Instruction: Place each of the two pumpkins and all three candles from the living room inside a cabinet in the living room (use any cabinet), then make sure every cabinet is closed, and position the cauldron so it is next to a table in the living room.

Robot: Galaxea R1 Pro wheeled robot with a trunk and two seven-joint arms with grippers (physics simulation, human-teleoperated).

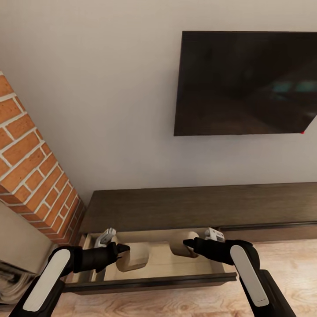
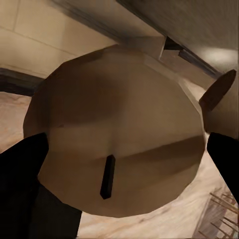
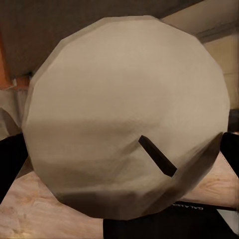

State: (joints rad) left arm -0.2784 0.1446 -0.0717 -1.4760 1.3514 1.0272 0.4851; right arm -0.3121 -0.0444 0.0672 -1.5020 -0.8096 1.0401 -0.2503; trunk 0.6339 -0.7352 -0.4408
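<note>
The long dark-brown cabinet (image 1: 198, 207) stands against the wall with its left drawer (image 1: 149, 281) pulled out, pale beige inside. Over that drawer my left gripper (image 1: 124, 254) is shut on a beige candle (image 1: 133, 257), held on its side. My right gripper (image 1: 188, 245) is shut on a second candle (image 1: 179, 243) a little farther right over the same drawer. The left wrist view looks at the wick end of its candle (image 2: 119, 134) between black fingers (image 2: 20, 169). In the right wrist view the other candle (image 3: 124, 114) sits between fingers (image 3: 10, 159). Pumpkins, cauldron and table are out of view.
A red-brick fireplace (image 1: 31, 167) rises at the left, close to the drawer's left end. A dark television (image 1: 246, 83) hangs on the wall above the cabinet. Light wood floor (image 1: 290, 259) lies in front, right of the drawer.
</note>
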